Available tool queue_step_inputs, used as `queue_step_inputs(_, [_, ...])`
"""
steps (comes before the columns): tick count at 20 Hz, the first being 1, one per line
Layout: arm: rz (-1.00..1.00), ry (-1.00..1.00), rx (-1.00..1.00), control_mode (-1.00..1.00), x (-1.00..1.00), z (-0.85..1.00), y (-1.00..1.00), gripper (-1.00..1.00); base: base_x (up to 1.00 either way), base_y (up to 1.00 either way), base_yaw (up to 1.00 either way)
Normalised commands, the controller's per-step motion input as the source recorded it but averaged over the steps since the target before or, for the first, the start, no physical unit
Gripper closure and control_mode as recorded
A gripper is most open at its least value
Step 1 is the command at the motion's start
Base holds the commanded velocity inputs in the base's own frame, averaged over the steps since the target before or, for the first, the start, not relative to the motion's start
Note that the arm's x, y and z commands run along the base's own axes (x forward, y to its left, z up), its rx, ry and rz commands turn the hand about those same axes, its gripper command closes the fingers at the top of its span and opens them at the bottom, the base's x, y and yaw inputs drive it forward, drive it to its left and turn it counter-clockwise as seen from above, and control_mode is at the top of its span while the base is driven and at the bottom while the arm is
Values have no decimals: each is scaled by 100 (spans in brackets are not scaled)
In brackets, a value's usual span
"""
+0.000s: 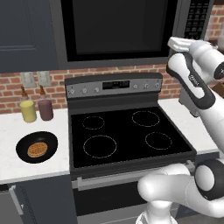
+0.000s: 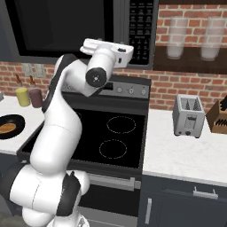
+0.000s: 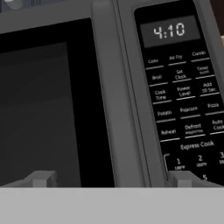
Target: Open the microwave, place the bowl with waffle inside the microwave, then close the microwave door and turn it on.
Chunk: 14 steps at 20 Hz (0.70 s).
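Large dark grey microwave above black stove, top cropped in both base views. Wide dark-glass microwave door shut, vertical bar handle running up-down at right edge. Hand view alone reads black button panel, clock 4:10. Hand faces handle, fingertips wide apart, empty. Shallow black bowl with golden grid waffle on white tabletop left of stove; right base view cuts bowl at frame edge.

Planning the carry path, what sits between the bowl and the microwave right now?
In the left base view, two sauce bottles and a wall outlet lie between the bowl on the counter and the microwave above the stove.
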Motion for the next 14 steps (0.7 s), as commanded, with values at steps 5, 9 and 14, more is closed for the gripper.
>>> queue_step_inputs(5, [3, 0, 0, -100, 26, 0, -20, -100, 0, 0, 0])
queue_step_inputs(9, [0, 0, 0, -100, 28, 0, 0, -100, 0, 0, 0])
queue_step_inputs(14, [0, 0, 0, -100, 35, 0, 0, -100, 0, 0, 0])
